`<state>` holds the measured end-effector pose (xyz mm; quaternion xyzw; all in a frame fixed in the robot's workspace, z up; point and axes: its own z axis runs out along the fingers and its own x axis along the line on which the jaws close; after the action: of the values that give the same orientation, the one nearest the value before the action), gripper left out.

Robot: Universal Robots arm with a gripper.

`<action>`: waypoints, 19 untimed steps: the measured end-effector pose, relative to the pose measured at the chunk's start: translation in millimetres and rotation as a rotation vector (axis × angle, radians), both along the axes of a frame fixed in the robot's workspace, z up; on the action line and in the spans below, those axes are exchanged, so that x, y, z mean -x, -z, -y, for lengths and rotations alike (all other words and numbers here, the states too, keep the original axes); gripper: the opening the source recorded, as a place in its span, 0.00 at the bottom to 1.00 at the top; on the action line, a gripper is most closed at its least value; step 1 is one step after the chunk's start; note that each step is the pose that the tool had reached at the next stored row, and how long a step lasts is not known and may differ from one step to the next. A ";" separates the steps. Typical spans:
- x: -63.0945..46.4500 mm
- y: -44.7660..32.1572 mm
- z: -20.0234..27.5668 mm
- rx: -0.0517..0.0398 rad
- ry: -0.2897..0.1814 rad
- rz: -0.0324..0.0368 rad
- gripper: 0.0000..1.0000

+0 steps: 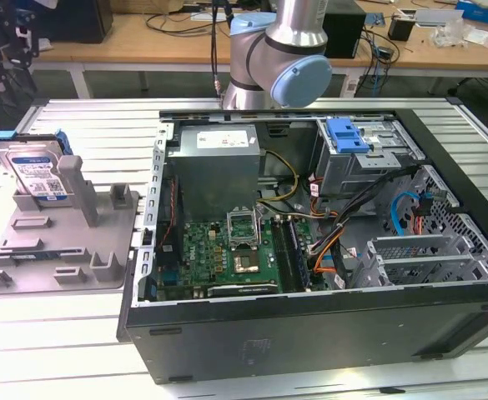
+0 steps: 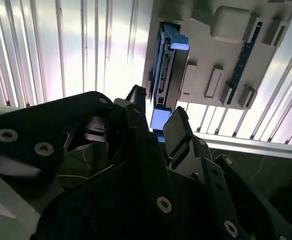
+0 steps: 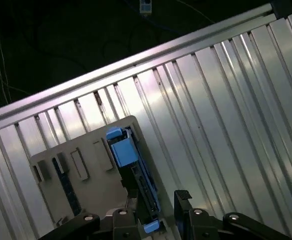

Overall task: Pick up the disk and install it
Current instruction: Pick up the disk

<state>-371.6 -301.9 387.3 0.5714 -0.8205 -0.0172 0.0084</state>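
Note:
The disk point(image 1: 35, 171) is a silver drive with a white-and-blue label in a bright blue carrier. It leans on edge in a grey holder point(image 1: 102, 225) on the table at the exterior view's left. In both wrist views I look down on the disk's point(image 2: 165, 70) point(image 3: 131, 160) thin edge from above. My gripper point(image 2: 155, 112) point(image 3: 155, 200) is open with nothing between its black fingers point(image 2: 178, 127). The disk lines up with the gap between them and lies a little below them. The arm's point(image 1: 277, 50) blue-capped joint hangs over the back of the table.
An open computer case point(image 1: 310, 321) lies on its side at the centre and the exterior view's right. It holds a grey power-supply box point(image 1: 218, 162), a motherboard point(image 1: 227, 250), cables and a drive bay with a blue latch piece point(image 1: 348, 133). The ribbed aluminium table point(image 1: 102, 125) surrounds the holder.

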 end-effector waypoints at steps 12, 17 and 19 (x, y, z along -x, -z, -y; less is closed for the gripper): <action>3.9 1.7 -0.1 0.0293 -0.211 -0.0004 0.42; 27.8 7.1 0.0 0.0454 -0.212 -0.0022 0.42; 30.5 8.5 -0.1 0.0499 -0.218 -0.0027 0.42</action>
<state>-402.1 -301.9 378.8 0.6569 -0.7535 0.0035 0.0255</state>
